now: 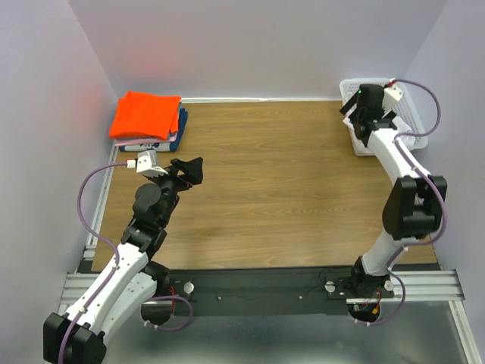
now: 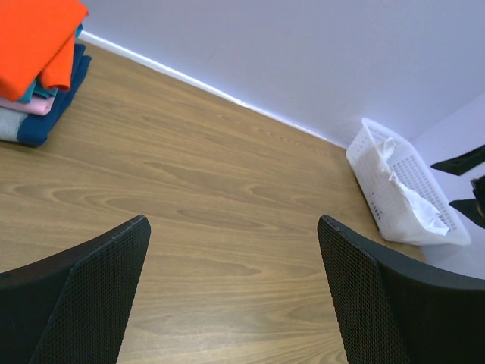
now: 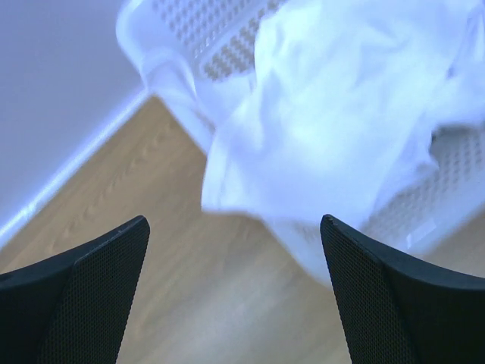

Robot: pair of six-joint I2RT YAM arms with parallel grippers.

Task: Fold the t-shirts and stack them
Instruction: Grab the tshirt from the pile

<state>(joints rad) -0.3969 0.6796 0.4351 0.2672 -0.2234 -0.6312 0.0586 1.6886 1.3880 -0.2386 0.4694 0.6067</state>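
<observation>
A folded bright orange t-shirt (image 1: 144, 114) tops a stack at the table's back left, with a dark blue one (image 1: 179, 130) under it. The left wrist view shows the same orange (image 2: 34, 38) and blue (image 2: 45, 114) shirts, with pink and grey layers between them. A crumpled white t-shirt (image 3: 341, 98) hangs over the rim of the white mesh basket (image 3: 197, 45) at the back right. My right gripper (image 1: 352, 115) hovers open just in front of it, with nothing between its fingers (image 3: 233, 296). My left gripper (image 1: 191, 173) is open over bare wood (image 2: 233, 296).
The basket (image 1: 413, 121) stands against the right wall, and in the left wrist view (image 2: 402, 189) white cloth (image 2: 413, 201) lies in it. Walls close the back and both sides. An aluminium rail runs along the near edge (image 1: 258, 284).
</observation>
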